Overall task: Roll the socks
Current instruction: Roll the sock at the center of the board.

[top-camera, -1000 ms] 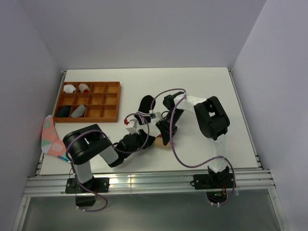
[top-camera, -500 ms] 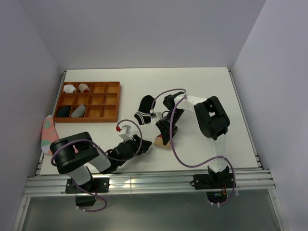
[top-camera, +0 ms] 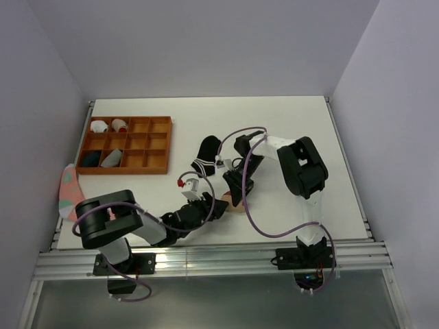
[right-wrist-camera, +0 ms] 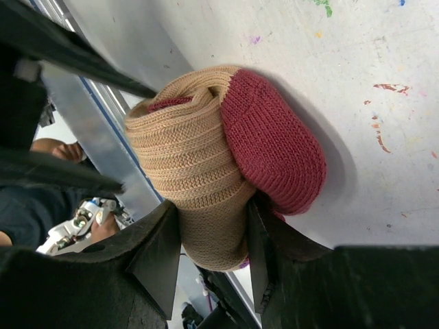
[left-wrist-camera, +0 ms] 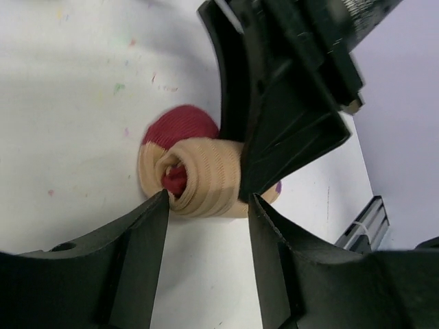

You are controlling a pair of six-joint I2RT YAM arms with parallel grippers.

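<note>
Tan sock (left-wrist-camera: pixel 199 179) sits rolled into a fat coil. The maroon toe bulges at one end and a maroon bit shows in the spiral's centre. It lies on the table (top-camera: pixel 295 123), well right of the wooden tray (top-camera: pixel 159 145) and nearer the arm bases.

Right gripper (right-wrist-camera: pixel 212 236) is clamped narrow on the roll, with tan knit squeezed between both fingers. Left gripper (left-wrist-camera: pixel 208 205) is about half open and holds nothing. Its tips flank the open end of the coil, very close; I cannot tell if they touch.

Black sock (top-camera: pixel 204 156), white-striped cuff, lies flat and unrolled just right of the tray, apart from the roll. Pink sock (top-camera: pixel 68 192) hangs off the table edge, left of and below the tray. Small rolled bundles (top-camera: pixel 110 126) fill the tray's left-hand compartments.

Step, as I judge it: finishing the tan roll, with the right arm pinning it while the left comes in. The next move likely calls for the left fingers to close on the loose end or cuff and tuck it over so the coil can't spring open. The right grip has to hold until then. Black sock not yet started.
</note>
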